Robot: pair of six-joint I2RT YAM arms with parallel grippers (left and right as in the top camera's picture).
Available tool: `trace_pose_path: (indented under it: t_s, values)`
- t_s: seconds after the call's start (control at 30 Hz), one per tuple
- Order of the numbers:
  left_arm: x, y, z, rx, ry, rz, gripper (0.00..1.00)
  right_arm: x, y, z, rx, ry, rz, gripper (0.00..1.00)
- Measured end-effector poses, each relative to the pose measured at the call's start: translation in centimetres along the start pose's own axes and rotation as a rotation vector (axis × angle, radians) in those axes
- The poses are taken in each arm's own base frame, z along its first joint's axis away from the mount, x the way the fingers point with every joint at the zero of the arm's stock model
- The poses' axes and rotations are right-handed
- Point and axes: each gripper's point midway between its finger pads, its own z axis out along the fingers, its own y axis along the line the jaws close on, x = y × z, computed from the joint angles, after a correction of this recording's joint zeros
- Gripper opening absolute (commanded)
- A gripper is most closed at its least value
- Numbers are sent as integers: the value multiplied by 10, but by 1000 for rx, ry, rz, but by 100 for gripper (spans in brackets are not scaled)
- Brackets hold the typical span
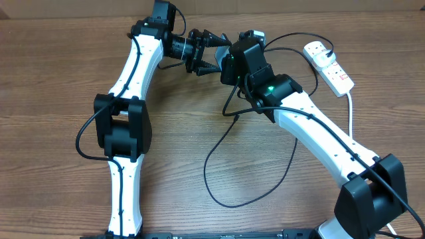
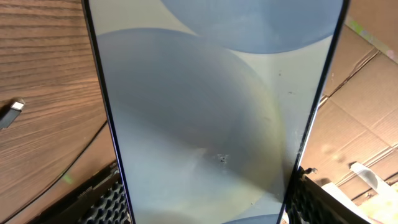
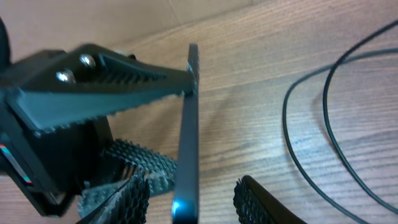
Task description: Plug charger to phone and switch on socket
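My left gripper (image 1: pixel 206 54) is shut on the phone (image 2: pixel 211 112), gripping it by its two long edges. In the left wrist view the phone's glassy face fills the frame. In the right wrist view the phone (image 3: pixel 188 124) stands edge-on above the table. My right gripper (image 3: pixel 186 202) is open, with a finger on each side of the phone's edge and a gap on both sides. The charger cable (image 1: pixel 219 143) loops over the table towards the socket (image 1: pixel 330 66). Its connector tip (image 2: pixel 13 112) lies loose on the wood. The cable also shows in the right wrist view (image 3: pixel 311 124).
The socket's thick white cord (image 1: pixel 350 109) runs down the right side behind the right arm. Cardboard (image 2: pixel 367 106) lies at the far edge of the table. The left finger (image 3: pixel 106 87) holding the phone fills the left of the right wrist view.
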Motion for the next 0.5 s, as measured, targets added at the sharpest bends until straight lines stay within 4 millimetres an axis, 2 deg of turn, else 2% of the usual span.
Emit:
trace_pose_path:
  t_s: [0.5]
  values:
    - [1,0,0,2,4,-15,60,-1,-1,0,5,-4,0,38]
